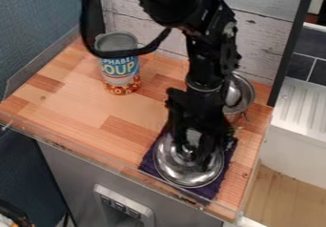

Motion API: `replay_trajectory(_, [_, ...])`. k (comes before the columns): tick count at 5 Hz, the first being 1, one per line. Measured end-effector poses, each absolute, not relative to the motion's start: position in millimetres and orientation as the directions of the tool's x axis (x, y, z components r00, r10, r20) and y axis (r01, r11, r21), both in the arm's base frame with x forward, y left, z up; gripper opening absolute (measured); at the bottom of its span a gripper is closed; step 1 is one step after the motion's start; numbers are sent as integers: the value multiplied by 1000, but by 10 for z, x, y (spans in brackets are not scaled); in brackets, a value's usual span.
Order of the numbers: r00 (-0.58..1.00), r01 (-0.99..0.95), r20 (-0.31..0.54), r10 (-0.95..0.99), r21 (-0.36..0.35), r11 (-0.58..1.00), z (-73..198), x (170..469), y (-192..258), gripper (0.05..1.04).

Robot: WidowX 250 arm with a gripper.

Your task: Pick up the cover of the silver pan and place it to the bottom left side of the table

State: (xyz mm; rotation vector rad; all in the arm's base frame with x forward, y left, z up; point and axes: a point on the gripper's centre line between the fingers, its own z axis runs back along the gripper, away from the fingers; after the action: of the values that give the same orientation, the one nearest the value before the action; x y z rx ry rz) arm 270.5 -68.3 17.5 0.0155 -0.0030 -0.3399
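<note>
Ideally, the hand (193,155) should centre on the knob of the silver lid (181,172), which sits over the purple cloth (148,162), lower right of the frame, then lift it level. Whether the hand is apart or clamped, I cannot tell.

Lid (191,177): metal, smooth, polished to a mirror gloss, highlights along the rim. Pan (246,96): bright metal too, glossy. Cloth (147,165) beneath the lid: purple fabric, matt. Desk (76,102): wood in joined blocks, smooth, grain and small knots visible, low sheen. Can (121,67): printed label, smooth; dull grey metal look at top. Back wall (264,45): whitewashed wooden boards, grain showing, matt. Arm (210,61): black, hard plastic look, scattered glints.
</note>
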Motion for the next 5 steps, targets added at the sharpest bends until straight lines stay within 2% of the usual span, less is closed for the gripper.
replay_trajectory(1, [940,341,-1,-341,29,940,177,2696,-667,403])
replay_trajectory(2, [935,356,-9,-356,41,934,189,2668,-657,200])
replay_trajectory(3, [926,377,-1,-377,39,926,256,2612,-647,107])
replay_trajectory(4, [921,391,2,-391,19,920,284,2575,-670,268])
replay_trajectory(5, [922,386,-4,-386,18,922,273,2555,-665,544])
